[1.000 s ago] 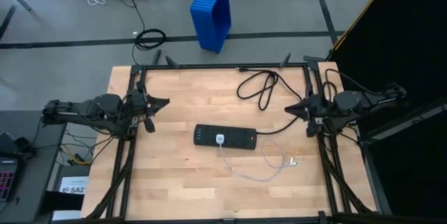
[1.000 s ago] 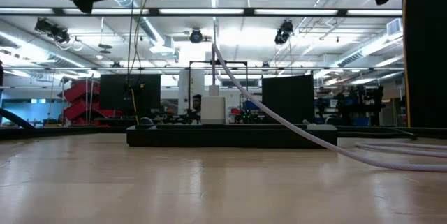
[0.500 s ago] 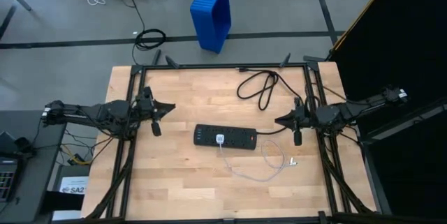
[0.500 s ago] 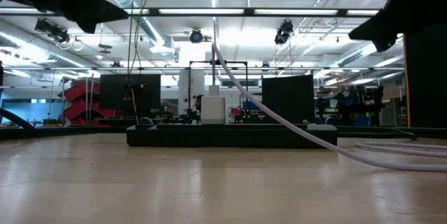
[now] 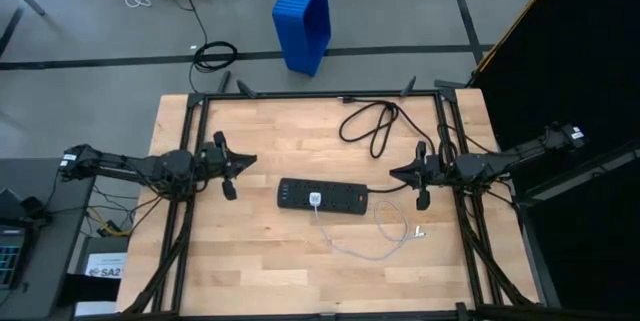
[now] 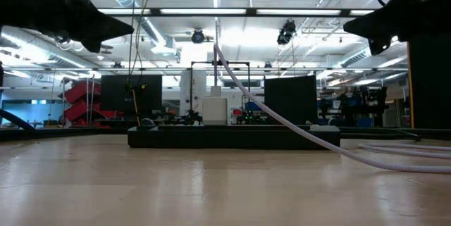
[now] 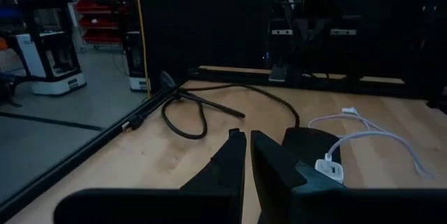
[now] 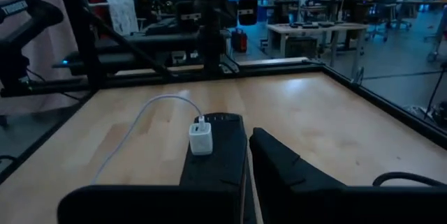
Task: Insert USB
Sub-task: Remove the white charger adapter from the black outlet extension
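The USB cable (image 5: 372, 241) is thin and white. It lies in a loose loop on the table right of centre, and one end runs into a small white charger block (image 5: 316, 199) that stands plugged into the black power strip (image 5: 322, 197). Its free plug end (image 5: 418, 231) rests on the wood. The right wrist view shows the block (image 8: 201, 139) and the cable (image 8: 140, 123); the left wrist view shows the cable (image 7: 363, 130). My left gripper (image 5: 252, 161) hovers left of the strip, shut. My right gripper (image 5: 393, 173) hovers right of the strip, shut.
A thick black power cord (image 5: 370, 126) lies looped on the far right part of the table and runs into the strip's right end. Black frame rails (image 5: 190, 211) line both table sides. A blue bin (image 5: 303, 16) stands on the floor beyond the far edge.
Both arms have reached in from the table's sides toward the power strip in the middle, and both have come down lower over the table. The cable, the charger block and the strip have stayed where they were.
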Robot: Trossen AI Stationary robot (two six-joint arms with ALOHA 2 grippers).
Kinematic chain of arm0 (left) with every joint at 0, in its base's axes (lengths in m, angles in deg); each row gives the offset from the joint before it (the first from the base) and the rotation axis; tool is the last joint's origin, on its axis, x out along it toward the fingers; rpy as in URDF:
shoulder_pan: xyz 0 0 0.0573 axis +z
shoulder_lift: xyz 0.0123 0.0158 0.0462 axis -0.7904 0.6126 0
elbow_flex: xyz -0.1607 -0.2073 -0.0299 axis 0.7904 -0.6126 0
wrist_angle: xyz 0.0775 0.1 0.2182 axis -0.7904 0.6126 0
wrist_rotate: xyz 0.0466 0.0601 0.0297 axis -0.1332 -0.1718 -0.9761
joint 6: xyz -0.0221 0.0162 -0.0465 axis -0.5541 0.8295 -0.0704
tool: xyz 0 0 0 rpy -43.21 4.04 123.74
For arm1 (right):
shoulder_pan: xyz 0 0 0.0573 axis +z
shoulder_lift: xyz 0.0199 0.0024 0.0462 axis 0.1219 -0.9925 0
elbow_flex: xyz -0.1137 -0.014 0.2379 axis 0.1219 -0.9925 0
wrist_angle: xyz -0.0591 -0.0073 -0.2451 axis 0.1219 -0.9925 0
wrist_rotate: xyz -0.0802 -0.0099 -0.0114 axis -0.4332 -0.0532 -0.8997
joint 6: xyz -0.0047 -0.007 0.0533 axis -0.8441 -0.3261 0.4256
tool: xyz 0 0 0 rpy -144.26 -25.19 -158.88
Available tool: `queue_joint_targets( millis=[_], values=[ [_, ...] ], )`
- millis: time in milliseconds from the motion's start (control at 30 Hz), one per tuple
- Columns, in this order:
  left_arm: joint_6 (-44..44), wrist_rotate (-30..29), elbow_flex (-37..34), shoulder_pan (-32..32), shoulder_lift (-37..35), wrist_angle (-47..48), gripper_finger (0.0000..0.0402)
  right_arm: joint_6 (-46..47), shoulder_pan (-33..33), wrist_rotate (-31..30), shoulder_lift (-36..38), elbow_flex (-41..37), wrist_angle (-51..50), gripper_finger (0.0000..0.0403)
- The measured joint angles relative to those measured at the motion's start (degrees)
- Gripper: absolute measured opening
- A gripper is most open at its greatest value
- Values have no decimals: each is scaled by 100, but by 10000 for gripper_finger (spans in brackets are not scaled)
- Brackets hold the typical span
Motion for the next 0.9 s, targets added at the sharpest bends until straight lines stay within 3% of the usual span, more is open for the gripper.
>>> queue_joint_targets(
  millis=[267,400,667,900],
  values=[
    [-14,0,-2,0,73,-2,14,247,0,-2,-339,0,94,9],
    [136,122,-2,2,348,-25,36,241,0,-2,-742,-2,688,8],
    [295,260,-9,0,1328,-730,129,24,0,1,-1757,-2,2366,20],
    [289,258,-9,0,2334,-1940,210,25,-8,45,-2819,-2,3439,41]
  ],
)
